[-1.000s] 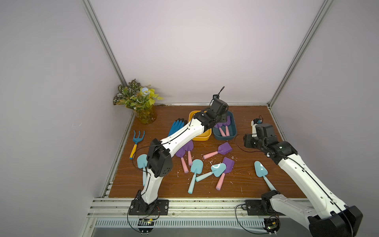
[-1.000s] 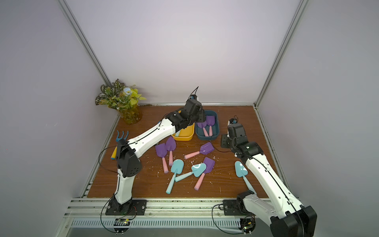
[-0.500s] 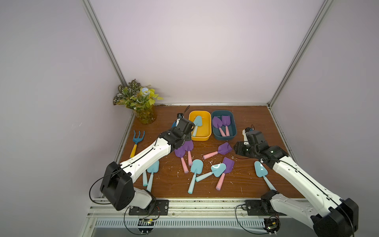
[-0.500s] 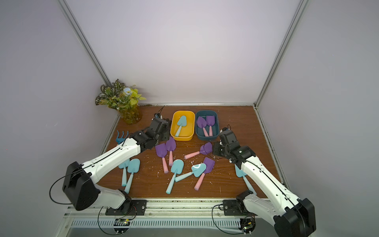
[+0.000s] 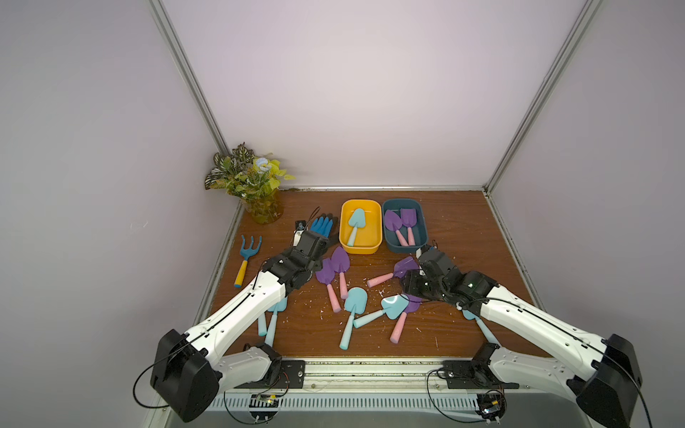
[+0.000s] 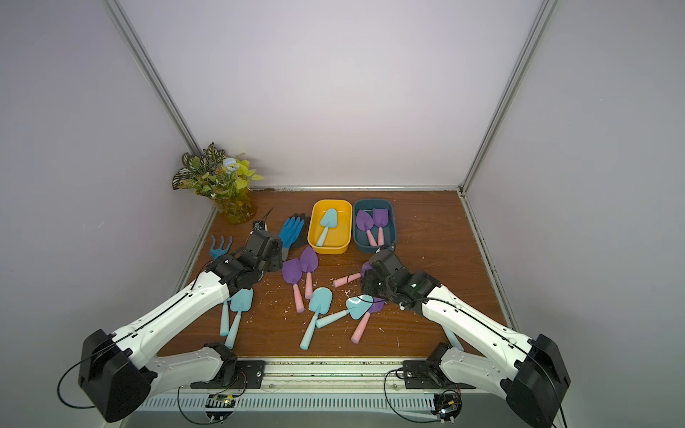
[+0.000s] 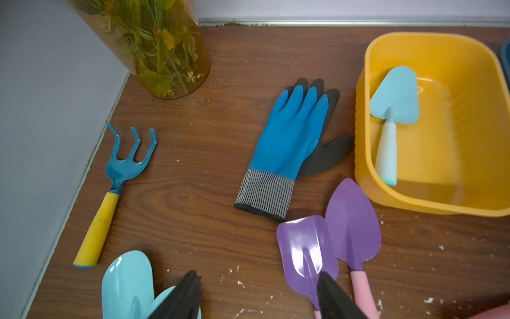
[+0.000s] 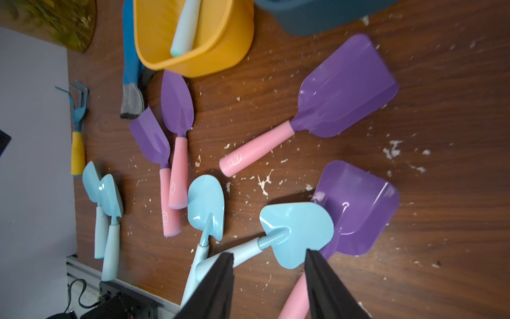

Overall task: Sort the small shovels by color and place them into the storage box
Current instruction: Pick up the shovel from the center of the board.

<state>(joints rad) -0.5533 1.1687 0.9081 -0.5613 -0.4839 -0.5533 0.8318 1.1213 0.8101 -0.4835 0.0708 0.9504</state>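
Mainly loose, aqua shovels (image 5: 355, 299), purple-pink shovels (image 5: 326, 275)

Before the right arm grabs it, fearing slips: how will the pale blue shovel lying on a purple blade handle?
The pale blue shovel shines, so probably slippery. Its blade rests on the purple shovel unbent: likely stiff. Lifting may shift that one.

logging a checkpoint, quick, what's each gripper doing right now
left gripper: open, holding nothing
right gripper: open, over a blue shovel, not gripping it
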